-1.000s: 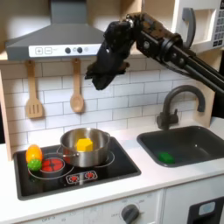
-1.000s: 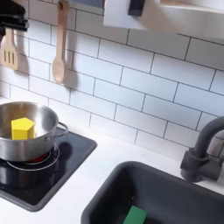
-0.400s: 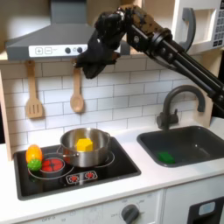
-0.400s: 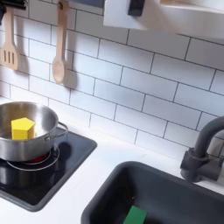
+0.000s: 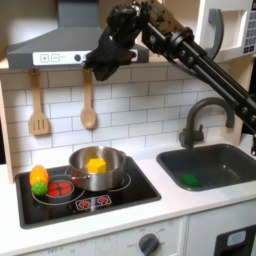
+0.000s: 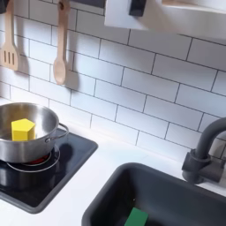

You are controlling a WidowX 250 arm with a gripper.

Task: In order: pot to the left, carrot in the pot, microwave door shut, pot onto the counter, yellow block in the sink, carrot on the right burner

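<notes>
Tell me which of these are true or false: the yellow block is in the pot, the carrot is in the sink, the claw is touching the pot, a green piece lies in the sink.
1. The yellow block sits inside the pot. True.
2. The carrot lies in the sink. False: it rests on the cooktop, at the first exterior view's left of the pot.
3. The claw touches the pot. False: it hangs high above, near the range hood.
4. A flat green piece lies in the sink. True.
</notes>
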